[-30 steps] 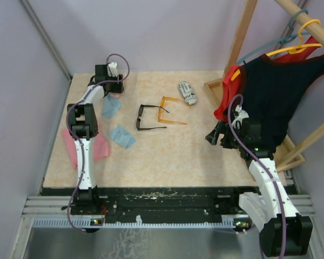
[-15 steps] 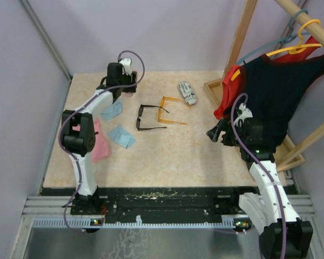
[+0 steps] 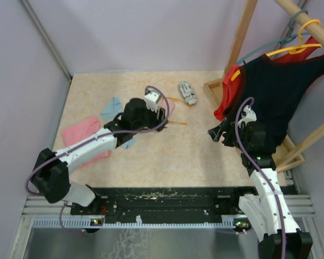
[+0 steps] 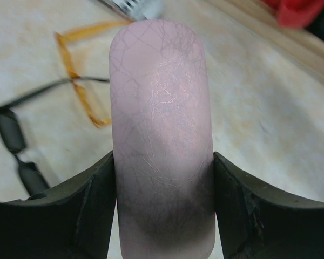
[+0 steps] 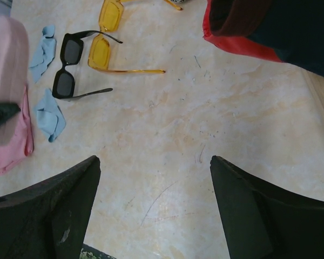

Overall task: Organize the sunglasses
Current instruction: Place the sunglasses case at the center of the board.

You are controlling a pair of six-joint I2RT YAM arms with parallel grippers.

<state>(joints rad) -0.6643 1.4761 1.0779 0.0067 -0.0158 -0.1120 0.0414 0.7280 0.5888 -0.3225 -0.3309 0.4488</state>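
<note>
My left gripper (image 4: 163,183) pinches the pink case (image 4: 159,97) (across its width); my right gripper (image 5: 154,210) stands spread, black sunglasses (image 5: 67,65) and orange sunglasses (image 5: 105,38) at its eleven o'clock.

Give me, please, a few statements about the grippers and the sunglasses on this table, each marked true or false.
1. The left gripper is shut on the pink case. True.
2. The right gripper holds the black sunglasses. False: its jaws are open with nothing between them, and that pair lies on the table.
3. The orange sunglasses lie right beside the black pair. True.
4. Both pairs have their arms folded in. False: the arms of both are spread open.
5. The printed case is held in a gripper. False: it lies on the table toward the far edge, beyond the orange pair.
</note>
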